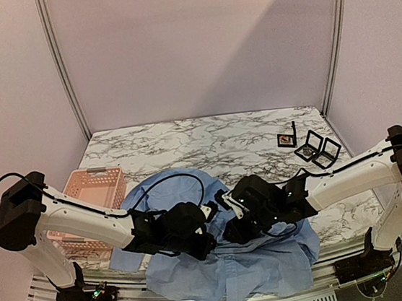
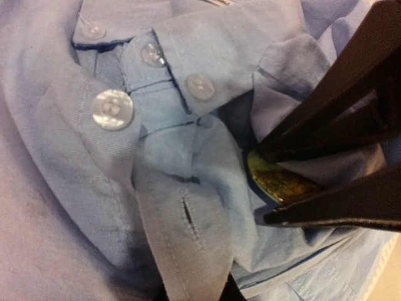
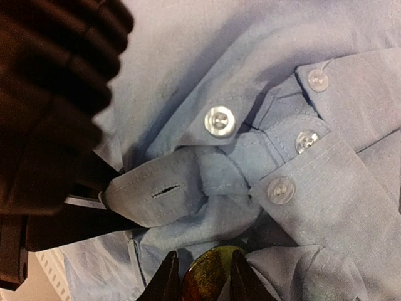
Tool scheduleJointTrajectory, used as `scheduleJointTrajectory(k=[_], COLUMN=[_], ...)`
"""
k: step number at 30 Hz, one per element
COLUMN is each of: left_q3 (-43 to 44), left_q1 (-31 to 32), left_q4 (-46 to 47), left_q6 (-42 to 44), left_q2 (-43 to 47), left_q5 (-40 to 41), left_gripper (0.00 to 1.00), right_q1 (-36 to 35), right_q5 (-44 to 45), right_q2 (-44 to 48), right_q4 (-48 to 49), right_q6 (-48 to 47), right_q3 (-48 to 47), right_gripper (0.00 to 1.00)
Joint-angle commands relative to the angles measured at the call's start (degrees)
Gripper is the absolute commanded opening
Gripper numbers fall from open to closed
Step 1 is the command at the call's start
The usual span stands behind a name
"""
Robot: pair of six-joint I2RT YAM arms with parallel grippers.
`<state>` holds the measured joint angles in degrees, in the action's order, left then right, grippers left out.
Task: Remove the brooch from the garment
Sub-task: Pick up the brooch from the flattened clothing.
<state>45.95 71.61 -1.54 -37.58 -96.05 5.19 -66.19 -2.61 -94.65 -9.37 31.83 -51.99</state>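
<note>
Right gripper point(image 3: 203, 262) part open around the round greenish-gold brooch point(image 3: 208, 281), left gripper point(image 3: 103, 202) clamped on the buttonhole flap of the shirt point(image 1: 230, 278) just beside, brooch nested in folds under the collar buttons, shirt crumpled at the near edge of the marble table point(image 1: 185, 141), pink basket point(image 1: 93, 188) to its left.

Brooch point(image 3: 210, 276) cut off at six o'clock in the right wrist view. From the left wrist, right gripper point(image 2: 268, 185) and shirt point(image 2: 188, 157) folds hide most of it. Left gripper point(image 3: 103, 199) blurs at nine o'clock.
</note>
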Motion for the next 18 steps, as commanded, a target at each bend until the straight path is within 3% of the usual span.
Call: scheduleJointTrajectory(k=[1,5,10,18], left_q3=[-0.39,-0.08,0.00,0.08], left_q1=[0.63,0.63,0.63,0.54], left_q4=[-0.23,-0.04,-0.19,-0.26], left_q6=[-0.12,-0.04,-0.08,-0.32], left_q2=[1.48,1.39,1.63,2.54], left_q5=[-0.93,-1.14,-0.99,-0.34], left_gripper=[0.12,0.12,0.12,0.16], right_q1=[-1.27,-2.94,-4.00,-4.46], right_q5=[2.28,5.45,8.27,15.72], right_q2=[-1.19,-1.86,-3.87,-3.69], right_q4=[-2.95,-3.74,-5.33,-7.34], right_q6=[-0.81,-1.22,-0.78,2.29], right_q3=[-1.07,-2.36,-3.41,-4.55], right_gripper=[0.27,0.33,0.32,0.08])
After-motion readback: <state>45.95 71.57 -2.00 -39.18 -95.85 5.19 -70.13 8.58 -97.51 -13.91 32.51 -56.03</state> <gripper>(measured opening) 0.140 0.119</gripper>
